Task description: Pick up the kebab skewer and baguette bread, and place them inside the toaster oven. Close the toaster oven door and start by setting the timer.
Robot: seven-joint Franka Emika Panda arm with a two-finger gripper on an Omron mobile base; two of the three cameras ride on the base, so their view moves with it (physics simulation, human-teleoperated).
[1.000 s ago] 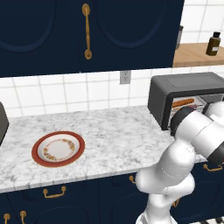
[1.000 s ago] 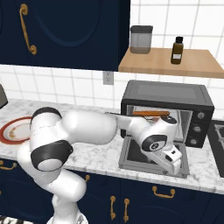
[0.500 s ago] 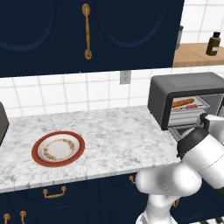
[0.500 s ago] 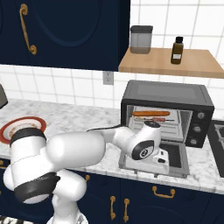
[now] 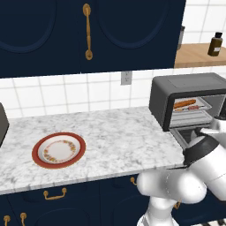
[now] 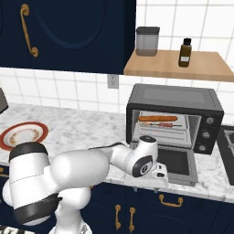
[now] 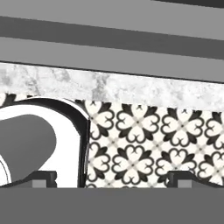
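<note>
The toaster oven door (image 6: 179,162) lies open; baguette bread (image 6: 153,119) and kebab skewer (image 6: 165,124) are inside. Fingers (image 7: 43,178) stand spread under the worktop (image 7: 109,85) edge.

one toaster oven (image 6: 176,106), one plate (image 5: 58,150), one bottle (image 6: 184,52)

A red-rimmed plate (image 5: 58,149) is sitting on the marble counter (image 5: 110,132) — well left. A brown bottle (image 6: 184,52) and grey canister (image 6: 147,41) are standing on the wooden shelf (image 6: 205,71).

toaster oven (image 5: 176,92) door (image 5: 187,134) down | baguette bread (image 5: 184,104) inside | plate (image 5: 58,149) on counter (image 5: 106,137)
</note>
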